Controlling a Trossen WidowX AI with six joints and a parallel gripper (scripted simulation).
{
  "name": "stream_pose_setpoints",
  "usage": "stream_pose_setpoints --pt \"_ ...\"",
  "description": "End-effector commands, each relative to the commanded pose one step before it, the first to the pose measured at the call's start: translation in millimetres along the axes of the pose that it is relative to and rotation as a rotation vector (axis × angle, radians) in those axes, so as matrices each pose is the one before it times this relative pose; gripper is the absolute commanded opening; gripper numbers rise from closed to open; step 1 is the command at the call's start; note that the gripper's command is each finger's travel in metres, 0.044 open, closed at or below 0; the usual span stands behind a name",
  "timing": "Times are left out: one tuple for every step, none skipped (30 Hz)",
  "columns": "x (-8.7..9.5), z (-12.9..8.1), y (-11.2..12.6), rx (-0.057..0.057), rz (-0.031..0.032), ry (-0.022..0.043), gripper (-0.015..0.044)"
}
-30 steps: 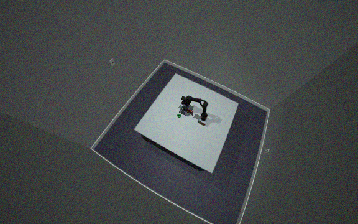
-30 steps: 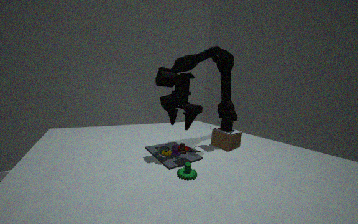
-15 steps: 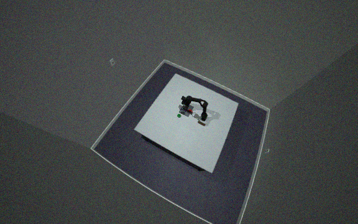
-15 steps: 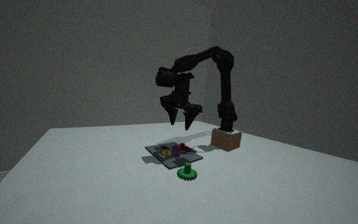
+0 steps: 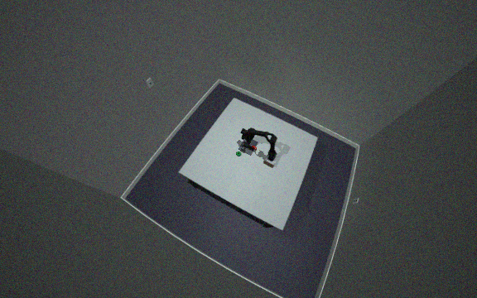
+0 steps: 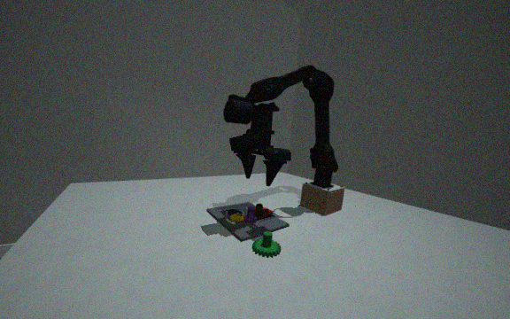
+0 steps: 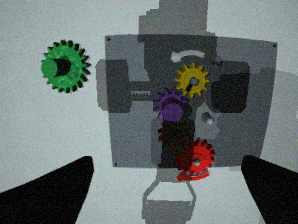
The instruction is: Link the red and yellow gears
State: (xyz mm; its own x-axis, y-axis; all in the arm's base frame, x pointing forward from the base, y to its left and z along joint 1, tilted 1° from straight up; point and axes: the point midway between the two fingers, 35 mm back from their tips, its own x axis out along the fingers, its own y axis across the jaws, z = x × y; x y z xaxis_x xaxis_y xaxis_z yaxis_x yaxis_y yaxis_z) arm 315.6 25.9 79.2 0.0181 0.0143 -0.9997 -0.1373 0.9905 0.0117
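The grey board (image 6: pixel 277 224) (image 7: pixel 122 142) carries the yellow gear (image 6: pixel 236 218) (image 7: pixel 199 85) and the red gear (image 5: pixel 254 147) (image 7: pixel 205 156). Between them are a purple gear (image 6: pixel 251 215) (image 7: pixel 172 111), beside the yellow one, and a dark brown gear (image 6: pixel 259 210) (image 7: pixel 175 138), beside the red one. Their teeth look close together; shadow hides whether all mesh or sit flat. An empty peg (image 7: pixel 207 118) shows right of the purple gear, another (image 7: pixel 217 61) near the white arrow. A green gear (image 5: pixel 238 154) (image 6: pixel 266 247) (image 7: pixel 72 67) stands on the table off the board. My gripper (image 6: pixel 258 181) (image 7: pixel 169 164) is open and empty, high above the board.
The arm's base stands on a brown block (image 6: pixel 321 199) beyond the board's red-gear side. The white arrow (image 7: pixel 190 54) lies by the yellow gear, the red arrow (image 7: pixel 196 177) by the red gear. Arm shadows darken much of the board. The white table (image 5: pixel 230 178) (image 6: pixel 127 266) extends around it.
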Motion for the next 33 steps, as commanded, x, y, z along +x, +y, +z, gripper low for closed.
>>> stream_pose_setpoints --pt "-8.06 1.04 42.63 -0.0167 0.00343 -0.01106 0.0440" --pt "-2.13 -1.27 15.38 -0.0003 0.00162 -0.00075 0.0440" --pt "-2.13 -2.02 15.30 -0.0003 0.00173 -0.00066 0.0440" --pt "-2.14 -2.77 15.18 -0.0003 0.00183 -0.00057 0.0440" --pt "-2.14 -3.51 15.00 -0.0003 0.00192 -0.00046 0.0440" --pt "-2.14 -4.25 14.82 -0.0003 0.00202 -0.00035 0.0440" --pt "-2.14 -4.97 14.59 -0.0003 0.00210 -0.00023 0.0440" --pt "-2.15 -5.68 14.32 -0.0003 0.00217 -0.00010 0.0440" --pt "-2.15 -6.38 14.02 -0.0002 0.00224 0.00004 0.0440" --pt "-2.15 -7.05 13.68 -0.0002 0.00230 0.00018 0.0440" --pt "-2.15 -7.72 13.31 -0.0002 0.00234 0.00034 0.0440" --pt "-2.04 -8.43 12.69 0.0002 0.00134 0.00154 0.0440" --pt "-1.91 -9.11 11.99 0.0007 0.00003 0.00273 0.0440" --pt "-1.92 -9.71 11.53 0.0007 -0.00015 0.00266 0.0440" --pt "-1.93 -10.25 11.01 0.0007 -0.00032 0.00258 0.0440" --pt "-1.94 -10.73 10.44 0.0007 -0.00048 0.00248 0.0440" --pt "-1.56 -8.95 7.96 0.0006 -0.00050 0.00192 0.0440" --pt "-0.94 -5.51 4.59 0.0003 -0.00034 0.00112 0.0440" --pt "-0.31 -1.86 1.50 0.0001 -0.00012 0.00037 0.0440" --pt "0.00 0.00 0.00 0.0000 0.00000 0.00000 0.0440" --pt "0.00 0.00 0.00 0.0000 0.00000 0.00000 0.0440" --pt "0.00 0.00 0.00 0.0000 0.00000 0.00000 0.0440" --pt "0.00 0.00 0.00 0.0000 0.00000 0.00000 0.0440" --pt "0.00 0.00 0.00 0.0000 0.00000 0.00000 0.0440" --pt "0.00 0.00 0.00 0.0000 0.00000 0.00000 0.0440" --pt "0.00 0.00 0.00 0.0000 0.00000 0.00000 0.0440" --pt "0.00 0.00 0.00 0.0000 0.00000 0.00000 0.0440" --pt "0.00 0.00 0.00 0.0000 0.00000 0.00000 0.0440" --pt "0.00 0.00 0.00 0.0000 0.00000 0.00000 0.0440" --pt "0.00 0.00 0.00 0.0000 0.00000 0.00000 0.0440" --pt "0.00 0.00 0.00 0.0000 0.00000 0.00000 0.0440" --pt "0.00 0.00 0.00 0.0000 0.00000 0.00000 0.0440" --pt "0.00 0.00 0.00 0.0000 0.00000 0.00000 0.0440"
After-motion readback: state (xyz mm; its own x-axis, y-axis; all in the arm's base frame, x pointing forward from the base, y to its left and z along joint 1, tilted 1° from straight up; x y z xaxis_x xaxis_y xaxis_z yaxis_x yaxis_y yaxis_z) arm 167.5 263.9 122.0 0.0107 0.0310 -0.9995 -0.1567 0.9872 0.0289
